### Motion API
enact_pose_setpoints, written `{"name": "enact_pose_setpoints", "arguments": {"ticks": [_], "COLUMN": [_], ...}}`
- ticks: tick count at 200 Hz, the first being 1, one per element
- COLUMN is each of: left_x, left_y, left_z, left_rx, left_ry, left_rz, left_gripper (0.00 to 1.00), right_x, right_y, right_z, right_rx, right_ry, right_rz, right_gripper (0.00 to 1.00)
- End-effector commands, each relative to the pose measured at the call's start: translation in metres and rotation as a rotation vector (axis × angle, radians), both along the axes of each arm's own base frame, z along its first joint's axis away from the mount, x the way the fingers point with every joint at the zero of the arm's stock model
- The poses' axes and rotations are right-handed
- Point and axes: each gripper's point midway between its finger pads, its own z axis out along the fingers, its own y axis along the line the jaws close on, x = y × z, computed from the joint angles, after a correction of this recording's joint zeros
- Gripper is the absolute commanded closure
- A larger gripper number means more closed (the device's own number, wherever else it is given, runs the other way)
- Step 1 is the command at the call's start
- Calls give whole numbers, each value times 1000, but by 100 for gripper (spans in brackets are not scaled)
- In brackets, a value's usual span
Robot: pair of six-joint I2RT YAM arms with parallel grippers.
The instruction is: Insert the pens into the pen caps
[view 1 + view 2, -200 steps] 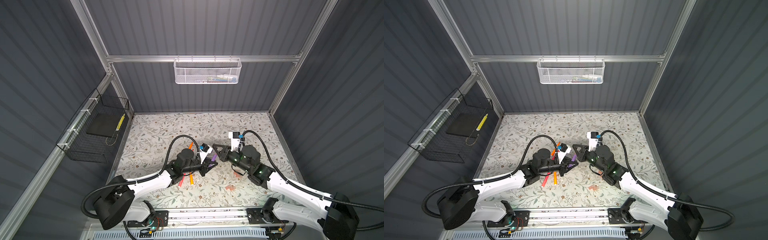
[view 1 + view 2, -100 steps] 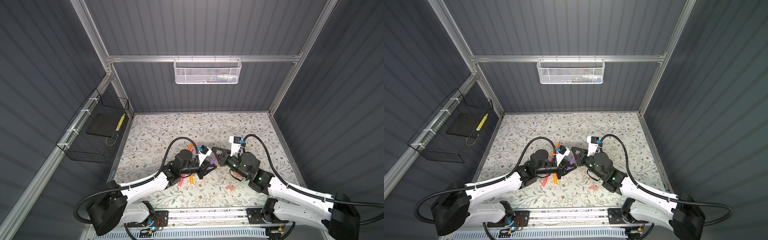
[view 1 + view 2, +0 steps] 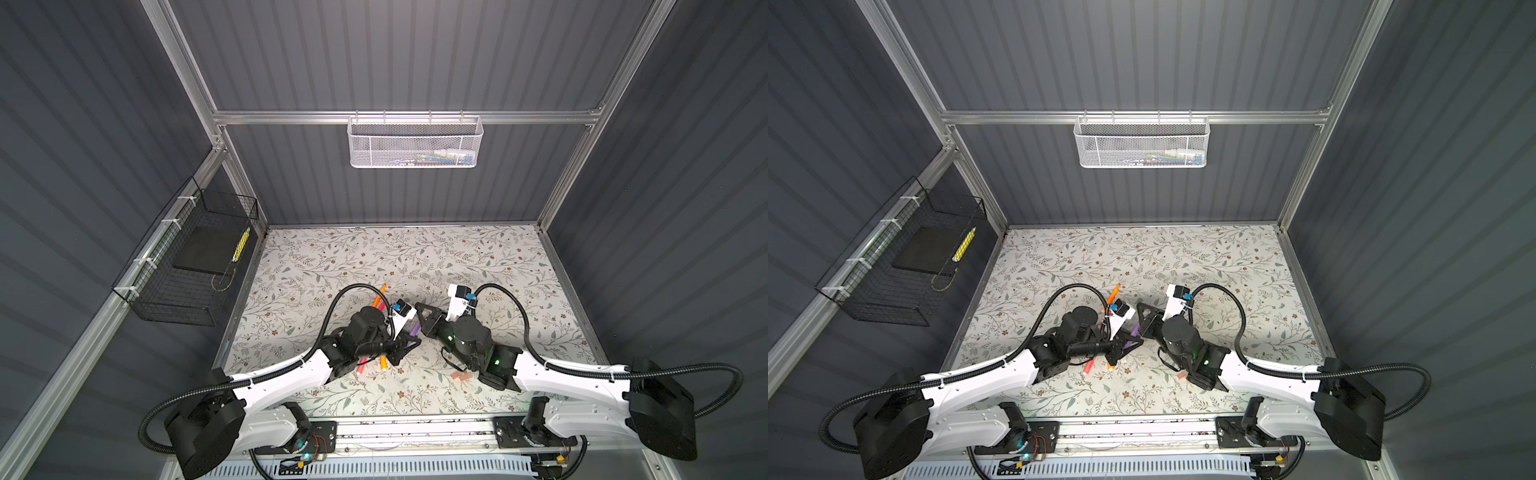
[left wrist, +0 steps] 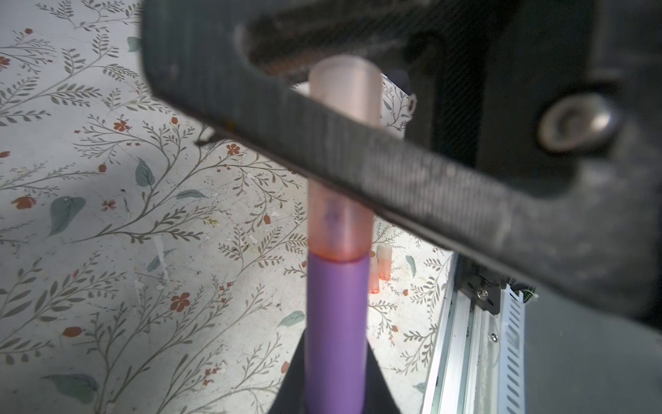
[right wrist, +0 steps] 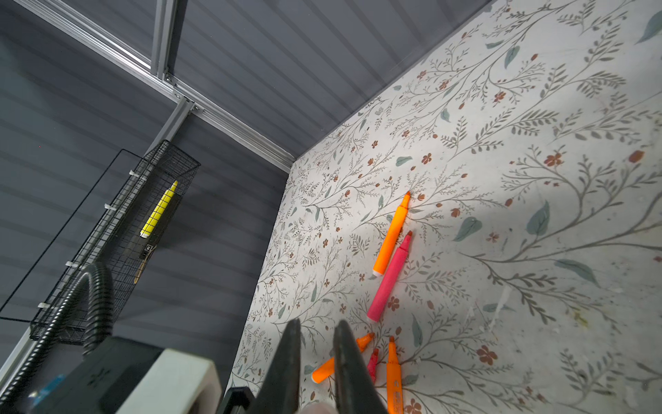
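Observation:
My left gripper point(image 4: 336, 372) is shut on the purple pen point(image 4: 336, 315), low on its barrel. A translucent pinkish pen cap point(image 4: 340, 222) sits over the pen's tip, its rim against the purple barrel. My right gripper point(image 5: 317, 324) is shut on that cap, and one of its fingers point(image 4: 358, 150) crosses in front of it. In both top views the two grippers point(image 3: 409, 340) point(image 3: 424, 318) meet at mid-table over the purple pen point(image 3: 1135, 330). Several uncapped orange and pink pens point(image 5: 391, 236) point(image 5: 390, 277) point(image 5: 393, 380) lie on the floral mat. Two loose caps point(image 3: 461, 377) lie under the right arm.
A white mesh basket point(image 3: 415, 143) hangs on the back wall. A black wire basket point(image 3: 187, 266) holding a yellow pen point(image 3: 241, 245) hangs on the left wall. The metal rail point(image 3: 415, 428) runs along the front edge.
My right gripper has moved left and down a little with the cap, together with the purple pen in the left gripper. Both grippers have stayed shut.

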Motion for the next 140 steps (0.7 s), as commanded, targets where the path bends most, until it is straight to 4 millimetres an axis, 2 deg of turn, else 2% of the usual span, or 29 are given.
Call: {"name": "enact_pose_setpoints", "arguments": {"ticks": [1, 21, 57, 68, 85, 90, 107, 120, 140], "left_x": [59, 60, 57, 61, 69, 72, 81, 82, 81], "left_y": [9, 13, 10, 14, 25, 29, 41, 46, 45], "left_z": [79, 85, 82, 80, 77, 75, 73, 73, 73], "left_rx": [-274, -356, -359, -333, -295, -281, -243, -226, -201], "left_ry": [-113, -61, -60, -80, -106, -115, -144, -161, -185], "left_rz": [173, 117, 87, 119, 205, 235, 323, 355, 368], "left_gripper": [100, 100, 100, 100, 100, 100, 100, 100, 100], "right_x": [-74, -82, -90, -90, -85, -97, -110, -110, -110], "right_y": [47, 42, 40, 43, 43, 49, 62, 66, 68], "right_z": [-13, -9, -12, -19, -44, -49, -57, -56, -43], "right_rx": [-6, 6, 1, -17, -90, -85, -59, -60, -42], "right_ry": [-13, -112, -175, -129, 52, 90, 191, 222, 179], "right_rz": [366, 376, 392, 361, 257, 272, 293, 292, 307], "right_gripper": [100, 100, 100, 100, 100, 100, 100, 100, 100]}}
